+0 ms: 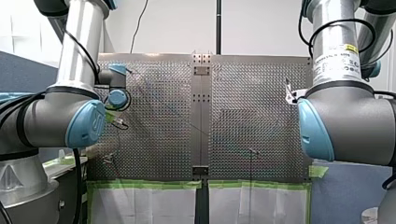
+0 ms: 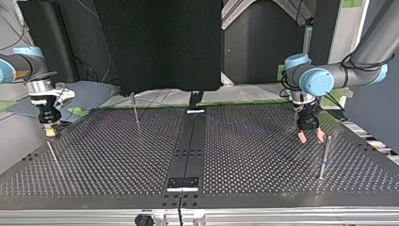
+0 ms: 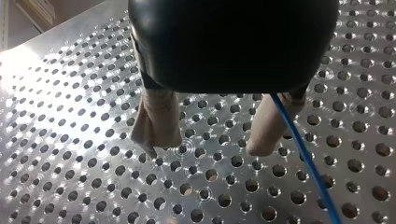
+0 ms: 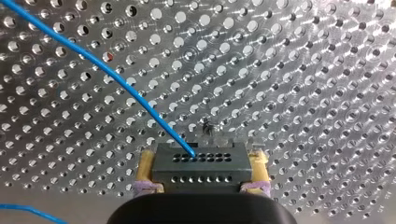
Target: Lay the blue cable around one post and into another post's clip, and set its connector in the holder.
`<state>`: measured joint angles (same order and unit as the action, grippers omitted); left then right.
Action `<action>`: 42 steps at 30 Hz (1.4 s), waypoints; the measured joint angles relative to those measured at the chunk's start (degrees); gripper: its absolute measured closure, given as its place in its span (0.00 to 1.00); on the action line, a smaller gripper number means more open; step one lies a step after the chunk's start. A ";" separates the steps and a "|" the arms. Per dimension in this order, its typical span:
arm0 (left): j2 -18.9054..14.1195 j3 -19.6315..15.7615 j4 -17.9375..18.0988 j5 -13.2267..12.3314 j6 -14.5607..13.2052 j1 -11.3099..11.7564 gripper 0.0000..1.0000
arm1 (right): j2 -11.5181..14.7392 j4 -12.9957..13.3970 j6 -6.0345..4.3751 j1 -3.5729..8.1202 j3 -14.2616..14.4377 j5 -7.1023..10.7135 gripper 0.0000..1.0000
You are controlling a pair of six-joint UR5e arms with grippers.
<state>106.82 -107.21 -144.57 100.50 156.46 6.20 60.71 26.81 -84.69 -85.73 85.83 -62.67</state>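
Connector [image 4: 198, 163]: dark grey block with two rows of holes, clamped between the yellow pads of my right gripper [image 4: 203, 156], over the perforated table [image 4: 327, 70]. The blue cable [image 4: 116, 84] leaves the connector's face and runs ahead of that gripper across the plate. My left gripper [image 3: 208, 147]: beige fingers spread, nothing between them. The cable passes just beside one finger; contact cannot be told. Top view: an upright post [image 2: 323, 157] stands at lower right, near my left gripper.
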 joint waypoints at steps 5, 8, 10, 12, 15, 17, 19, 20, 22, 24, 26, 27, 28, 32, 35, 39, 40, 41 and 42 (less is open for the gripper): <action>0.00 0.00 -0.01 0.00 -0.01 -0.01 0.00 | -0.07 0.19 -0.32 -0.01 -0.02 0.00 0.98; 0.00 0.01 0.03 0.00 -0.02 -0.02 0.00 | -0.08 -0.23 -1.22 -0.01 -0.16 0.00 0.98; 0.00 0.01 0.09 0.00 -0.02 -0.02 0.00 | -0.09 -0.84 -1.76 -0.02 -0.42 -0.01 0.98; 0.00 0.01 0.12 0.00 -0.02 -0.01 0.00 | -0.09 -1.78 -1.93 -0.04 -0.72 -0.04 0.98; 0.00 0.01 0.15 0.00 -0.03 0.00 0.00 | -0.08 -2.81 -1.92 -0.14 -1.06 -0.07 0.98; 0.00 0.01 0.15 0.00 -0.09 0.00 0.00 | -0.08 -2.99 -1.93 -0.20 -1.15 -0.08 0.98; 0.00 0.01 0.16 0.00 -0.14 0.00 0.00 | -0.07 -2.95 -2.05 -0.24 -1.19 -0.08 0.98; 0.00 0.01 0.16 0.00 -0.16 0.00 0.00 | -0.07 -2.92 -2.12 -0.25 -1.22 -0.09 0.98; 0.00 0.01 0.16 0.00 -0.18 0.01 0.00 | -0.07 -2.90 -2.28 -0.26 -1.36 -0.08 0.98; 0.00 0.01 0.16 0.00 -0.19 0.01 0.00 | -0.07 -2.89 -2.36 -0.25 -1.51 -0.05 0.98; 0.00 0.01 0.16 0.00 -0.19 0.01 0.00 | -0.07 -2.86 -2.39 -0.23 -1.59 -0.06 0.98; 0.00 0.01 0.16 0.00 -0.19 0.00 0.00 | -0.07 -2.82 -2.44 -0.21 -1.62 -0.06 0.98; 0.00 0.01 0.16 0.00 -0.19 0.00 0.00 | -0.07 -2.75 -2.51 -0.21 -1.63 -0.06 0.98; 0.00 0.01 0.14 0.00 -0.19 -0.02 0.00 | -0.08 -2.40 -2.92 -0.15 -1.65 -0.06 0.98; 0.00 0.01 0.13 0.00 -0.20 -0.01 0.00 | -0.09 -2.26 -3.07 -0.07 -1.66 -0.08 0.98; 0.00 0.01 0.09 0.00 -0.20 -0.03 0.00 | -0.09 -2.12 -3.33 -0.08 -1.73 -0.09 0.98; 0.00 0.01 0.09 0.00 -0.20 -0.02 0.00 | -0.09 -2.07 -3.42 -0.07 -1.74 -0.09 0.98; 0.00 0.01 0.08 0.00 -0.20 -0.02 0.00 | -0.09 -2.04 -3.48 -0.06 -1.74 -0.09 0.98; 0.00 0.01 0.08 0.00 -0.19 -0.02 0.00 | -0.09 -2.00 -3.55 -0.04 -1.76 -0.08 0.98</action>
<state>106.82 -107.21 -144.50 100.50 156.27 6.18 60.62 24.82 -88.24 -85.77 84.07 -62.76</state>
